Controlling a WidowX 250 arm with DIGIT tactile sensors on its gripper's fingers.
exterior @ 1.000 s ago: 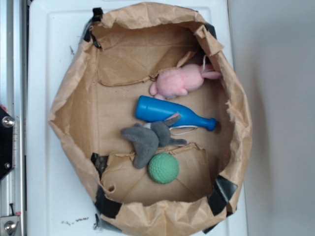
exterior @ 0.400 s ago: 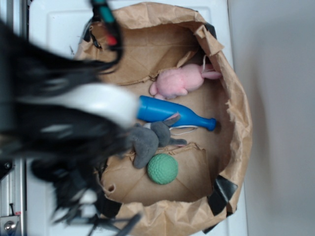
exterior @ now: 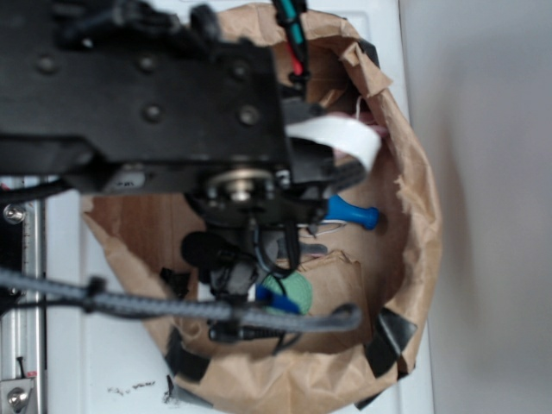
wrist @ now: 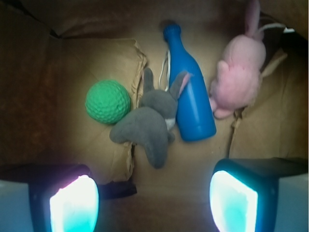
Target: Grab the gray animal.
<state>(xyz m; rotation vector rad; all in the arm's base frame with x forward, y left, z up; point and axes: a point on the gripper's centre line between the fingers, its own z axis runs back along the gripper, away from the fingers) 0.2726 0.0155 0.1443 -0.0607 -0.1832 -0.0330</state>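
Observation:
The gray animal (wrist: 149,121) lies flat on the brown paper floor of the bag, its long ears pointing up toward a thin white cord. It rests between the green ball (wrist: 107,101) and the blue bottle (wrist: 190,96), touching both. My gripper (wrist: 153,203) hangs above and just short of it, open, with nothing between the two glowing pads (wrist: 75,205). In the exterior view the arm covers the gray animal almost entirely; only the blue bottle's neck (exterior: 355,213) and part of the green ball (exterior: 293,289) show.
A pink plush animal (wrist: 239,77) lies right of the bottle. The crumpled paper bag walls (exterior: 414,198) ring everything, with black tape at the corners (exterior: 388,338). A metal rail (exterior: 21,310) runs along the left of the white tray (exterior: 112,371).
The arm has swung in from the left and now covers the middle of the bag. The toys have not moved.

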